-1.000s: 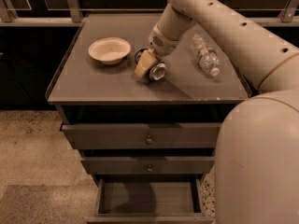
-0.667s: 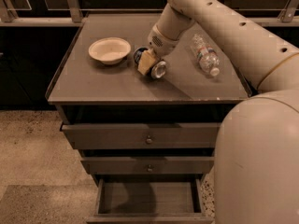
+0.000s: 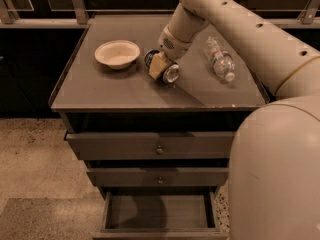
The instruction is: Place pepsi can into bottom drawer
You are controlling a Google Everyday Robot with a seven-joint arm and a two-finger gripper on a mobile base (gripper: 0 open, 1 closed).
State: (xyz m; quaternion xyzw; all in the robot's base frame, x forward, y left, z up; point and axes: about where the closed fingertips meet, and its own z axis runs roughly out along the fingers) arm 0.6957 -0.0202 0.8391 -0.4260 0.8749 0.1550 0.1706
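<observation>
Claw (image 3: 161, 66) is set over the pepsi can (image 3: 171, 74), laid sideways on the table (image 3: 100, 91), long axis back-left to front-right; clamping cannot be told.

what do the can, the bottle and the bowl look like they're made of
The pepsi can, lying on its side at the gripper on the cabinet top, looks like metal: shiny silver end. The bottle looks like clear plastic, see-through and glinting. The bowl is matte off-white, perhaps paper or ceramic.
</observation>
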